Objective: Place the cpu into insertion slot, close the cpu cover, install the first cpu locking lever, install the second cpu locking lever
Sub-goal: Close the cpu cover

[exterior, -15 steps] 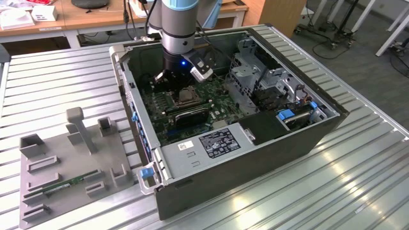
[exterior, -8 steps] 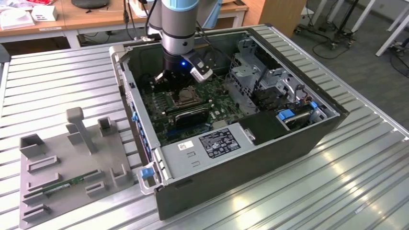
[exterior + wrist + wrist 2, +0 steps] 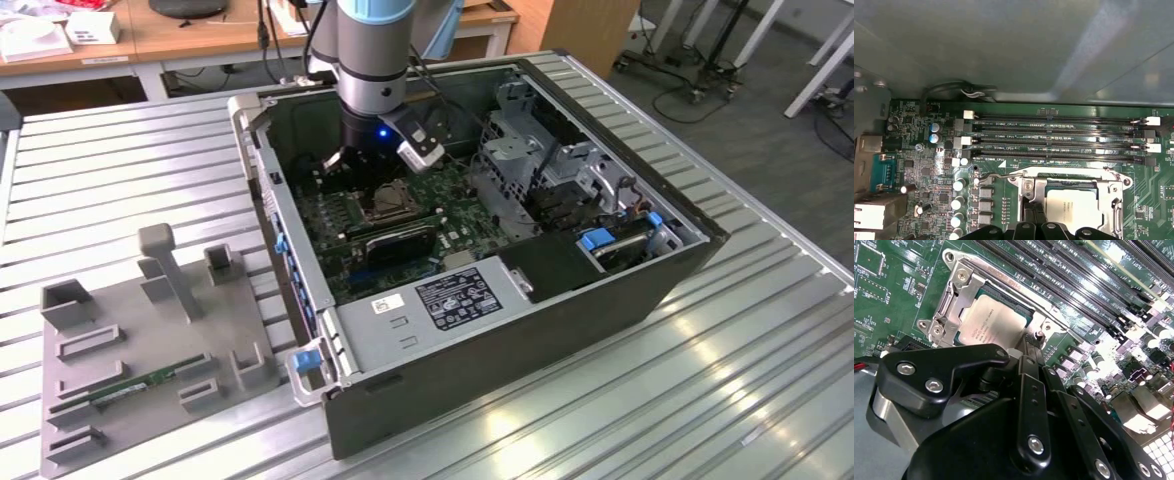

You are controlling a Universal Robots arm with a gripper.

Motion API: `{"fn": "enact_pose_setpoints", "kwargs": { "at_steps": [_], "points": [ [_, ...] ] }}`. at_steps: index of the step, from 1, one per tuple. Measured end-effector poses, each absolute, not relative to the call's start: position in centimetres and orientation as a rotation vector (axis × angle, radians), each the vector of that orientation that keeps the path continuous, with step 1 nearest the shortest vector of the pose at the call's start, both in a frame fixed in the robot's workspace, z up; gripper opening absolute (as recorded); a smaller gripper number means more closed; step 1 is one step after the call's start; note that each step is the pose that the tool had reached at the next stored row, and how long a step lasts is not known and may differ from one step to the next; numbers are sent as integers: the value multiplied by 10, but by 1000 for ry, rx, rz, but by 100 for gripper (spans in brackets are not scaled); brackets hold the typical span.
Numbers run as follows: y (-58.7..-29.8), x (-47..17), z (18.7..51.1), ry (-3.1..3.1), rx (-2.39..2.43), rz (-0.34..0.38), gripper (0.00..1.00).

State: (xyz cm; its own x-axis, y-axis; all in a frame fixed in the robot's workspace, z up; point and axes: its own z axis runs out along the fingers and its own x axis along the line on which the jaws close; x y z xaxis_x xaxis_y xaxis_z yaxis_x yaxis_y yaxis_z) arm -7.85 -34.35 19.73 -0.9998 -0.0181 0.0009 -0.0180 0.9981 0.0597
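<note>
The cpu lies in the insertion slot on the green board, its silver-tan face showing. The cpu cover lies flat around it, a silver frame with the chip in its window. A thin locking lever runs along one edge of the socket. My gripper is down inside the case, its black fingertips together at the cover's edge beside the cpu. They pinch no lever.
Several long memory slots run beside the socket. A black rectangular block sits nearer the case front, and a grey drive cage stands at the exterior view's right. Outside the case lies a grey fixture tray.
</note>
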Motion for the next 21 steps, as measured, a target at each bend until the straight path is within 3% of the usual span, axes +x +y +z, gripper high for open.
{"fn": "enact_pose_setpoints", "kwargs": {
  "at_steps": [21],
  "points": [
    [-343, -78, 209, -3139, 28, -94, 11]
  ]
}}
